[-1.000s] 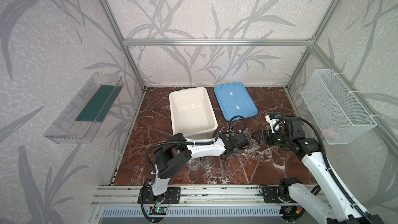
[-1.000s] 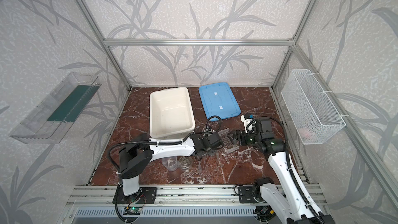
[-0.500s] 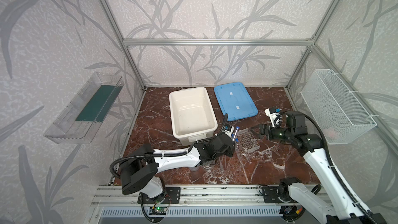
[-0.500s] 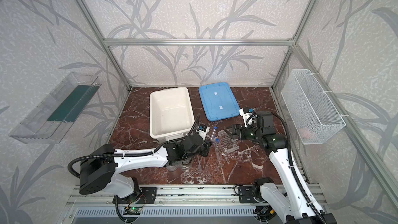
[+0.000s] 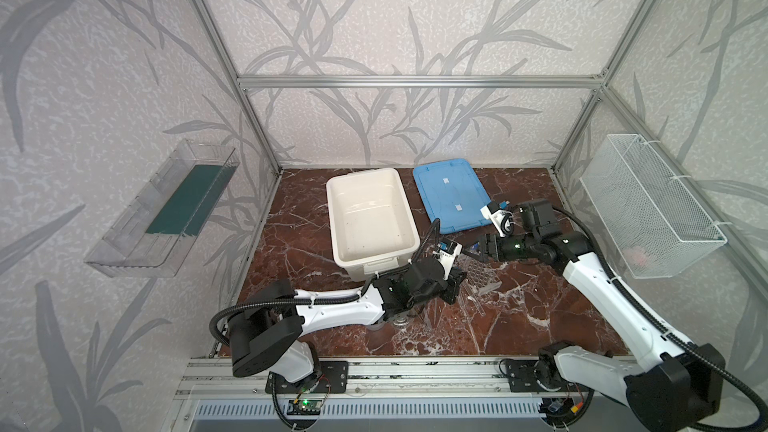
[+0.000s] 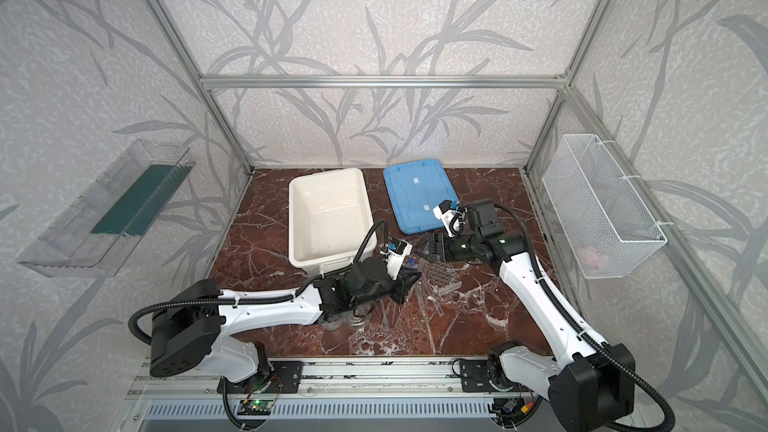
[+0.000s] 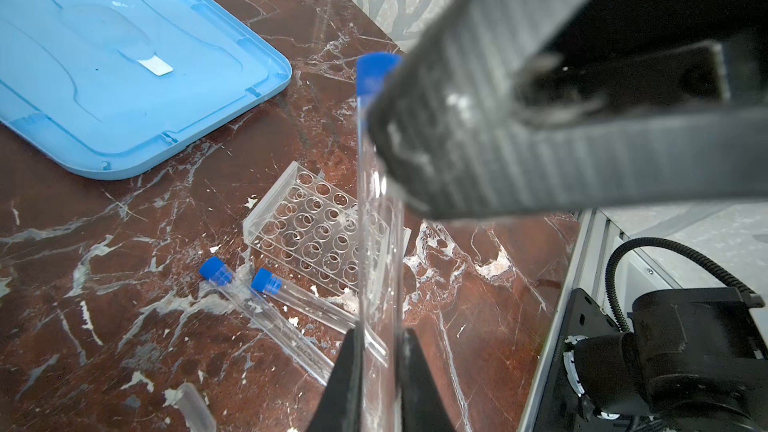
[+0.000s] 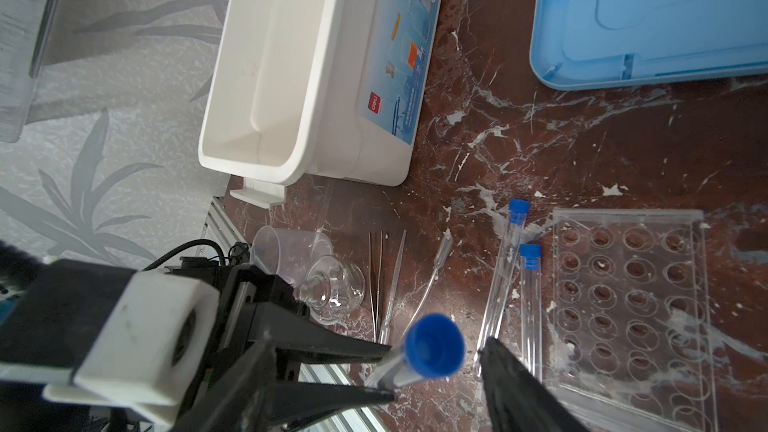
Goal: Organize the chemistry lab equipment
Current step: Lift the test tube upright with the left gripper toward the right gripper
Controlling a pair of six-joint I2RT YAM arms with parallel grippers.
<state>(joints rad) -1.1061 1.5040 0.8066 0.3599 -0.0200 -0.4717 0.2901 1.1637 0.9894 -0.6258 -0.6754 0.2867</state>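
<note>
Our left gripper (image 7: pixel 380 384) pinches one blue-capped tube (image 7: pixel 380 201) near its uncapped end and holds it in the air above the marble table (image 7: pixel 124 243). We judge it light, slick and brittle, so grip the clear wall below the cap, gently. Our right gripper (image 5: pixel 476 252) flanks that cap, jaws apart.

Tube (image 7: pixel 380 243) aloft — 2 tubes (image 7: pixel 291 293) flat nr rack (image 7: pixel 316 230).
</note>
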